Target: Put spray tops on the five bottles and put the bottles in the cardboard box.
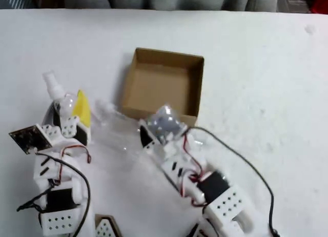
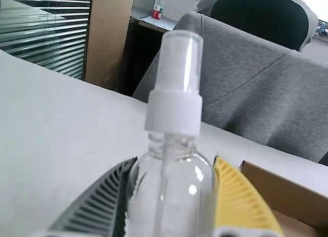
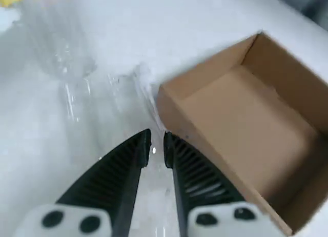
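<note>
Topped bottle (image 2: 171, 196) in left tool (image 2: 174, 164) — box (image 1: 161, 85) nearby

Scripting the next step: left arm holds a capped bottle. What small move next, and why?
Probably swing the left gripper toward the cardboard box: the bottle it clamps already wears a spray top, and the box is empty. Thread shows under the collar, so the top may need tightening first.
</note>
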